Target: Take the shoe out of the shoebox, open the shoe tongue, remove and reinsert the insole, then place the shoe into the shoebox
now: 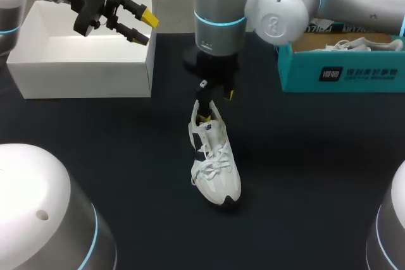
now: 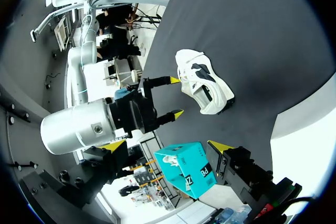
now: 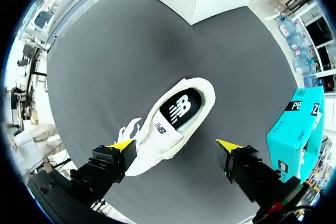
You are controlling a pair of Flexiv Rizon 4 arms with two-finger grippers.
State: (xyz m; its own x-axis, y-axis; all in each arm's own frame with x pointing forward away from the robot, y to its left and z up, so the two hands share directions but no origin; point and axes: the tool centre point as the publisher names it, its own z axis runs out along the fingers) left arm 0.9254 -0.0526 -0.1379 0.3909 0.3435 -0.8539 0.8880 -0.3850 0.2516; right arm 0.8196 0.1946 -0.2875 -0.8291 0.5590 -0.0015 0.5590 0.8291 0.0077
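The right claw [image 1: 216, 107] hangs released, fingers spread wide, over the heel of the white sneaker [image 1: 215, 162], which rests on the dark table [image 1: 304, 188] at frame centre, out of its box. Its black insole [image 3: 180, 109] sits inside, so I cannot tell if the swap is done. Boxing is surely left. Farther back, the left claw [image 1: 145, 28], also released, hovers over the white box [image 1: 82, 74] upper left. The teal shoebox [image 1: 342, 74] stands upper right.

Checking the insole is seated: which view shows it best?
Right wrist view: it looks straight into the shoe at the black insole. In the head view the right arm hides it; in the left wrist view it's unclear.
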